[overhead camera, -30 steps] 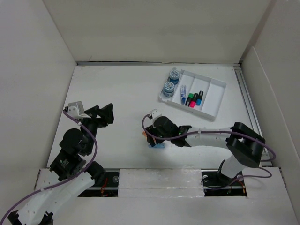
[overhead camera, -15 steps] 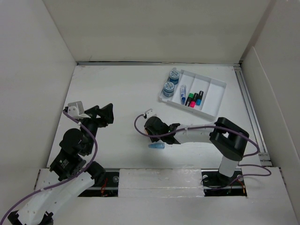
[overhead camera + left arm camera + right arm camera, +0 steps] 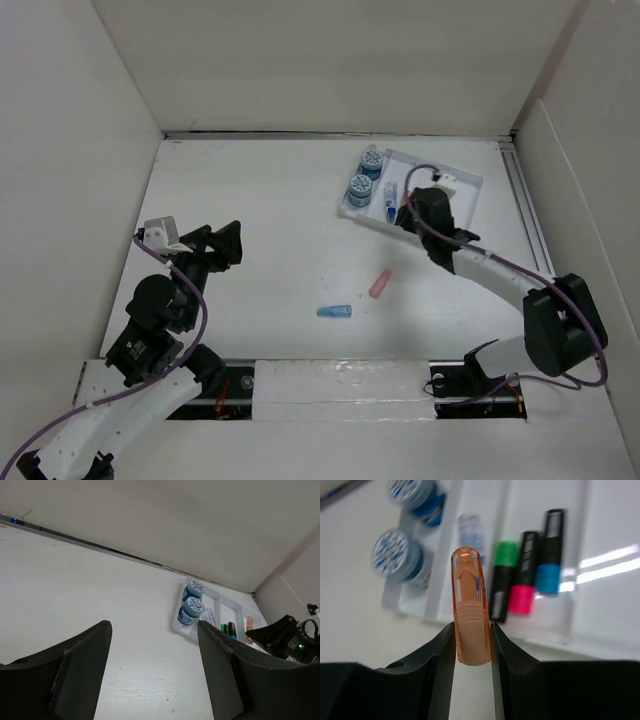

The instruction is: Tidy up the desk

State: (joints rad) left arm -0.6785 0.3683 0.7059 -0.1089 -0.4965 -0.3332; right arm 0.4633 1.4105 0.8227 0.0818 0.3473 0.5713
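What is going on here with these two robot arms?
The robot is tidying a desk. Its right hand grips an orange marker over the white tray, where two blue-lidded jars and several markers already sit. The left hand is open and holds nothing, off to the side. A small blue item and a pink one lie loose on the desk, not yet put away.

Top camera looks down from behind; left wrist looks low across the matte white desk; right wrist sits close over the white compartmented tray, which all three share.
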